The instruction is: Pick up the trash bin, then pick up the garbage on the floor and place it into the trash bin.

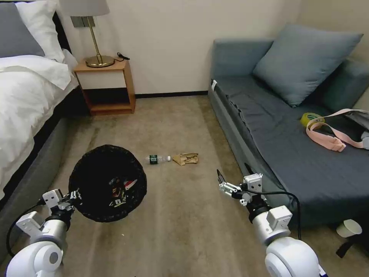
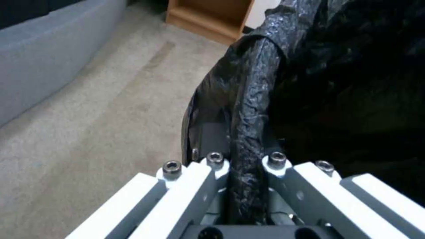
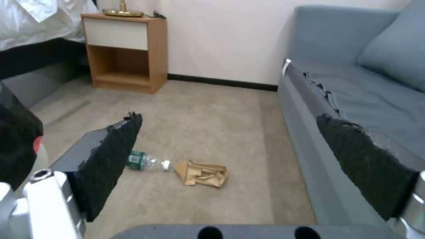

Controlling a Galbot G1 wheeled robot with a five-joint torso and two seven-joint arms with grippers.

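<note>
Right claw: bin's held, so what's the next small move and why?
Probably lower the open right claw forward toward the paper bag on the carpet, the nearer piece beside the bottle. The left claw grips the trash bin rim, wrappers already inside.

Beige carpet [image 1: 184, 231] runs to a cream wall [image 1: 161, 42]; white bed [image 1: 27, 88], wooden nightstand [image 1: 109, 82] with brass lamp [image 1: 96, 42], grey-blue sofa [image 1: 276, 127]
</note>
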